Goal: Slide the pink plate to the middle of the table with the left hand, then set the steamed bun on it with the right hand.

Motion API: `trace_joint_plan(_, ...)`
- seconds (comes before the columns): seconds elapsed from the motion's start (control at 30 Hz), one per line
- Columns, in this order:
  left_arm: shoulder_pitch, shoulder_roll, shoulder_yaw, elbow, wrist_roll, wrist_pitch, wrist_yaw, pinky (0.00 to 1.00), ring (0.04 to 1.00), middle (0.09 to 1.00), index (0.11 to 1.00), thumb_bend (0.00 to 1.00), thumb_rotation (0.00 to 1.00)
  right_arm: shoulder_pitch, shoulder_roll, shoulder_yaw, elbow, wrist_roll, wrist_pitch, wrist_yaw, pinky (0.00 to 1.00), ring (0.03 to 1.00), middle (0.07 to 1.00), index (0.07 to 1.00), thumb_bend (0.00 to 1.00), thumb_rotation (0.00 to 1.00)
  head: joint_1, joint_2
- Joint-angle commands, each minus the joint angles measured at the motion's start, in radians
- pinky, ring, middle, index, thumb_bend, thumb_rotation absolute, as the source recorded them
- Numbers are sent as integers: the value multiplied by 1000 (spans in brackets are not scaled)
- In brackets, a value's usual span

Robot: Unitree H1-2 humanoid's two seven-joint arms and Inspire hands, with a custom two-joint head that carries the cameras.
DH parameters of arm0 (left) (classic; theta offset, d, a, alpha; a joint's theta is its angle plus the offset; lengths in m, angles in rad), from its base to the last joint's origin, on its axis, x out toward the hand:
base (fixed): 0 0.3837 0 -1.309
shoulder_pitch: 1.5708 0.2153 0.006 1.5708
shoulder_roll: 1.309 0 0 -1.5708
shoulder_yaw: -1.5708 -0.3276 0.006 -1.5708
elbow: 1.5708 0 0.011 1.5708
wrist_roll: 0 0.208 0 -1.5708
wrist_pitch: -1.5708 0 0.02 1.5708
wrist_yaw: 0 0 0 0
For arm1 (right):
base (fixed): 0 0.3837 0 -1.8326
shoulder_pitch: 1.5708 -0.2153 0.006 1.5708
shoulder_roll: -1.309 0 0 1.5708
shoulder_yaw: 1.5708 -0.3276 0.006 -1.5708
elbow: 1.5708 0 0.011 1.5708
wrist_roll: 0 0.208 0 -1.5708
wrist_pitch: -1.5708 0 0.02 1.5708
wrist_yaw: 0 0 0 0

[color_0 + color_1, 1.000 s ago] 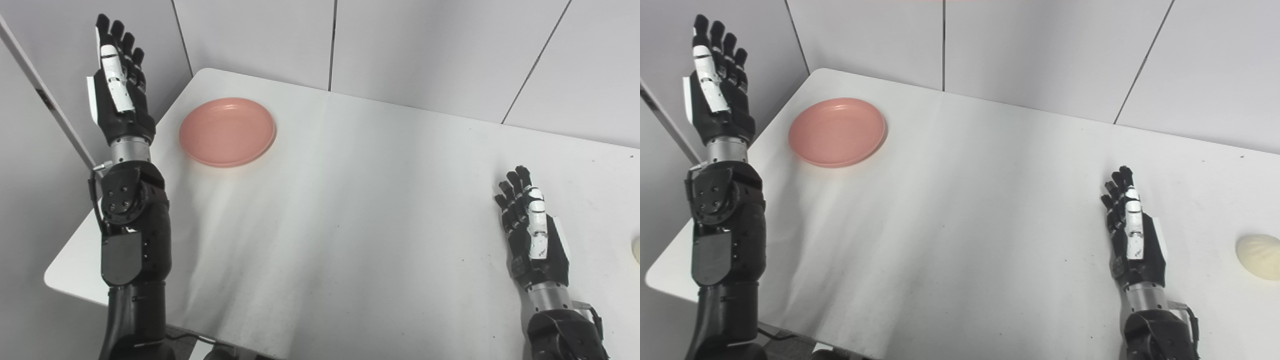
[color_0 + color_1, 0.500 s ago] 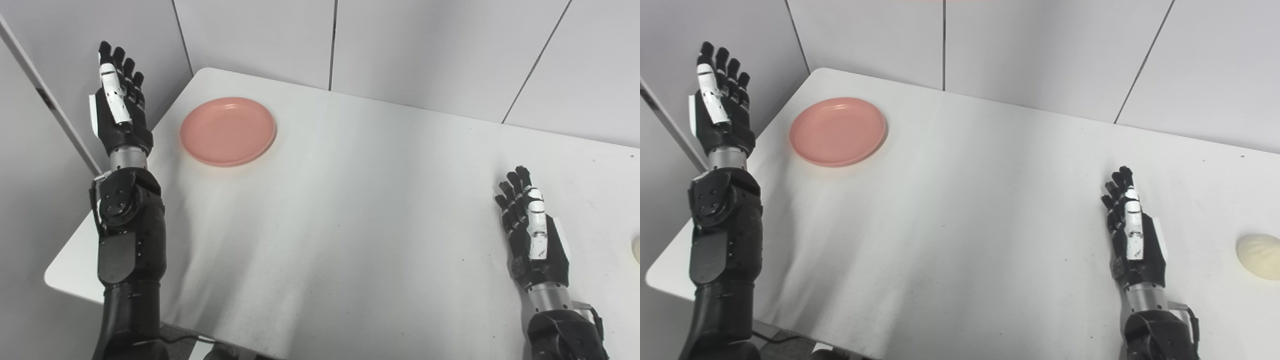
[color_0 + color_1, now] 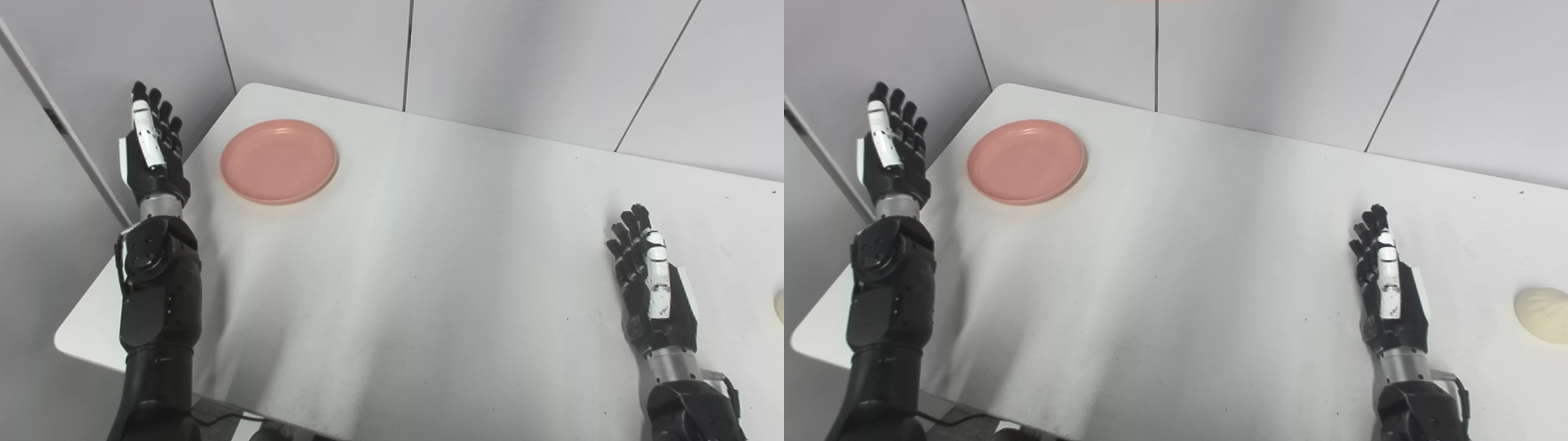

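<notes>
Pink plate (image 3: 279,160) sits at the table's (image 3: 429,257) far left corner, empty, well away from the middle. It has not moved over the last second.

Left hand (image 3: 152,154): a second ago it was raised high beside the table's left edge; since then it has come down steadily and now stands just left of the plate, outside the table edge, fingers straight and spread, pointing up. Released, holding nothing. Not touching the plate: a strip of bare table shows between them.

Right hand (image 3: 1387,288): far to the right of the plate, well in from the table's front edge. Flat, fingers extended and apart, empty. No change across the second; it is waiting.

Steamed bun (image 3: 1541,314): far right of the plate, past the right hand, close to the table's right edge. Only a sliver of it shows in the left eye view; the right eye view shows it plainly. Untouched.

Reading: the lowering of the left hand looks like the approach for the slide. Neither step is done yet. The hand still has to get down to rim level on the plate's outer side before a push toward the centre can bite. If it comes in too high it would pass over the low rim.
</notes>
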Motion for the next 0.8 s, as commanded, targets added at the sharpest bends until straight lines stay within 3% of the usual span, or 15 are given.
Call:
trace_joint_plan(0.0,-32,35,1,-13,-5,-29,-17,1000,1000,1000,1000,421,1000,48,12,-2,44,3,-16,2,1000,1000,1000,1000,160,1000,0,-1)
trace_joint_plan(0.77,-49,26,-31,143,-16,-25,-29,1000,1000,1000,1000,376,1000,55,19,-1,22,-4,5,-8,1000,1000,1000,1000,161,1000,-5,6)
